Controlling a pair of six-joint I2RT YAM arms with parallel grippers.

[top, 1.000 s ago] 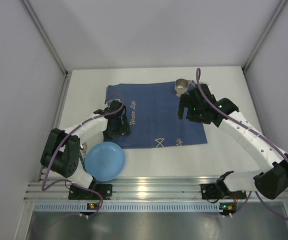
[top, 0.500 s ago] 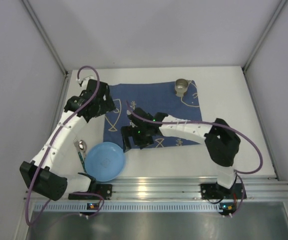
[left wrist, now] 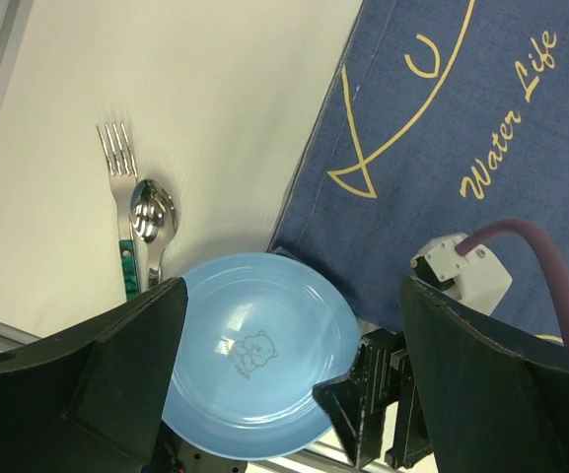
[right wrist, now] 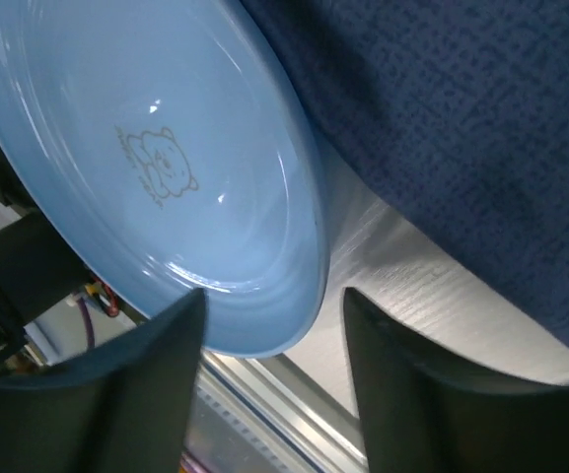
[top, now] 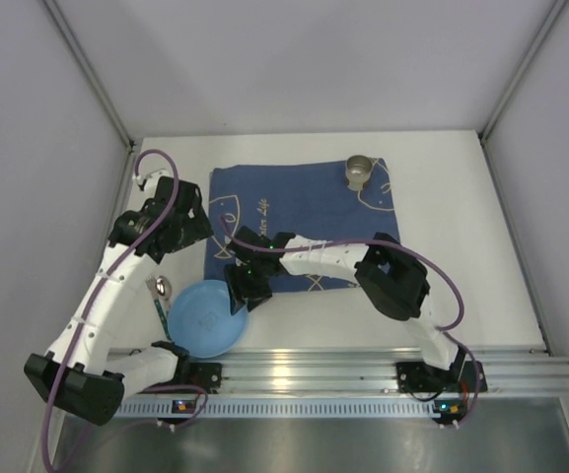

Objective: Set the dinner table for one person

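Observation:
A light blue plate with a small bear drawing lies at the front left of the white dinner table, just off the dark blue fish mat. My right gripper is low at the plate's right edge. In the right wrist view the plate has its rim between the right gripper jaws, which stand apart, with a gap to the outer finger. My left gripper hangs open high behind the plate, holding nothing.
A fork and a spoon lie side by side left of the plate. A small metal cup stands on the mat's back right corner. The aluminium rail runs along the near edge.
My right arm swung from beside the cup across the mat to the plate's edge, and its jaws narrowed. My left arm drew back off the mat to the left.

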